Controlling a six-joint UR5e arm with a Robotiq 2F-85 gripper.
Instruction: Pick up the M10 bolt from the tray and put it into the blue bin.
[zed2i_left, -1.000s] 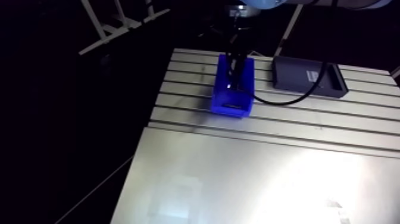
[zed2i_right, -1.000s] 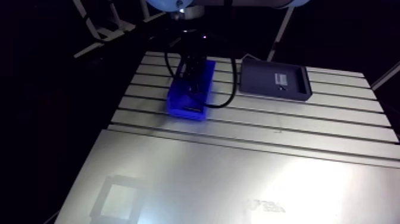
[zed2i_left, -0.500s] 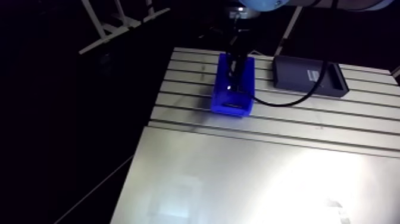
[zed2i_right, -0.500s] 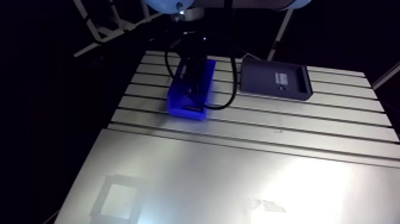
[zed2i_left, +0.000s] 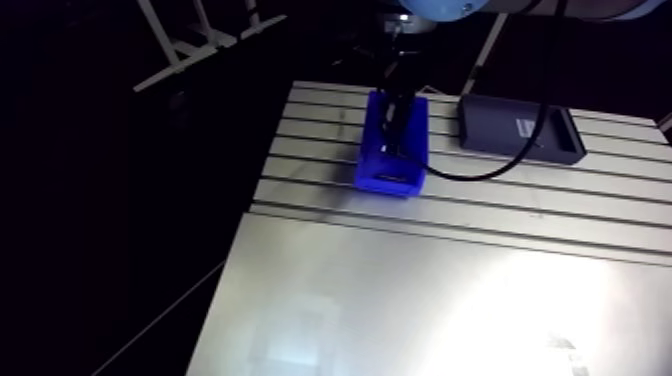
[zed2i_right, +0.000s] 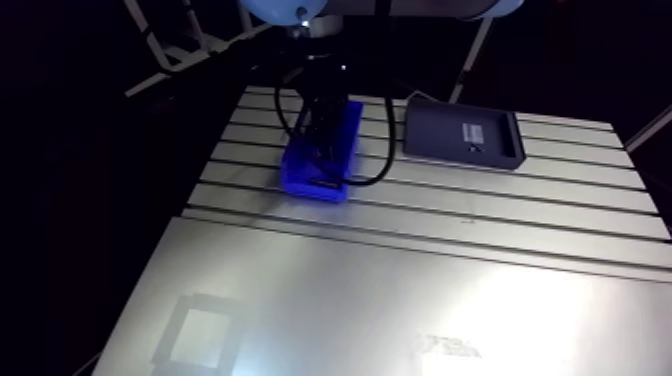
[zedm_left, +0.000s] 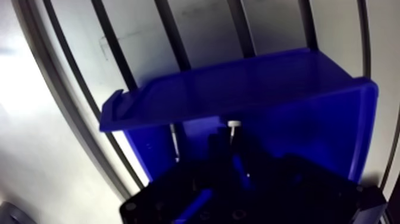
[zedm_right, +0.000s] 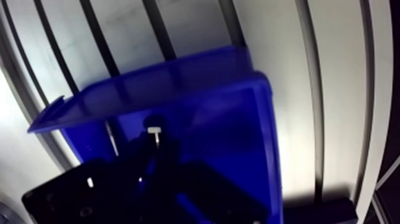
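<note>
Gripper (zedm_left: 230, 144) clenched on the M10 bolt (zedm_left: 233, 125) (deep inside the blue bin (zedm_left: 238, 83))

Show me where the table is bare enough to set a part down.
Widest free patch: the smooth plate on the near side of the blue bin. The slotted strip on the near side of the dark tray is bare too. Crowded: the bin itself, with the gripper reaching into it.

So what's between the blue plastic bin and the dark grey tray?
Slotted aluminium table with a black cable over it, between blue bin and grey tray.
</note>
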